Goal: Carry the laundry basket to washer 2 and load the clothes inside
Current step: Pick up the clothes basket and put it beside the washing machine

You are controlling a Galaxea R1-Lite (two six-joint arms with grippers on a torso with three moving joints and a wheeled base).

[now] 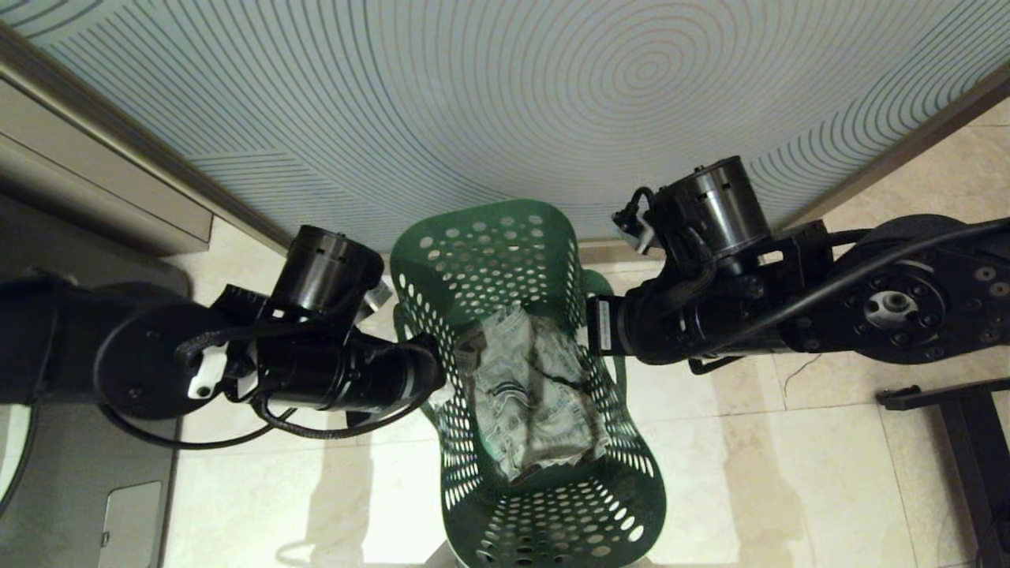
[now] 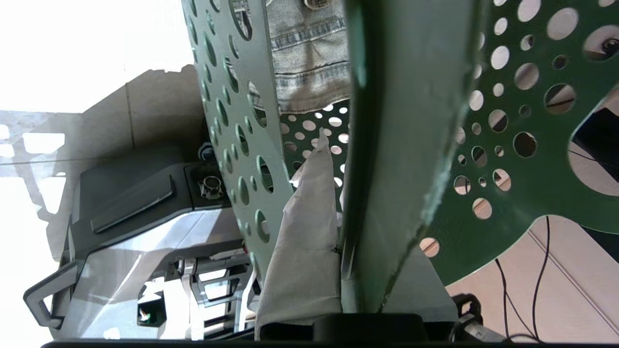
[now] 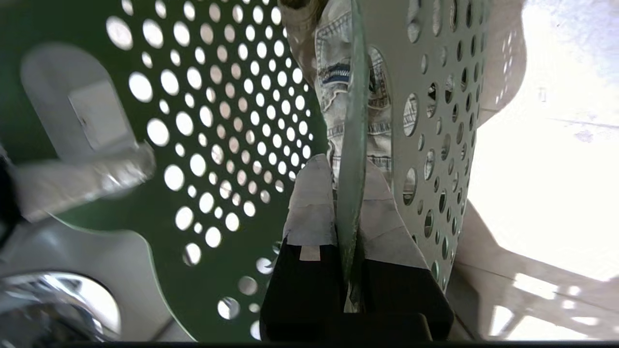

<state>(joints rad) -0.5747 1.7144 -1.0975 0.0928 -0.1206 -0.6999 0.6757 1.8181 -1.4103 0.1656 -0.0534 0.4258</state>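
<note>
Head view: green laundry basket pinched at both side rims, above tiled floor.
Left gripper clamped on left rim, right gripper on right; clothes inside. Thin-edge grips: risk of slip or tilt, spilling load.

my left pincer and right pincer clamp opposite rims of the green laundry basket; crumpled clothes lie between them.
</note>
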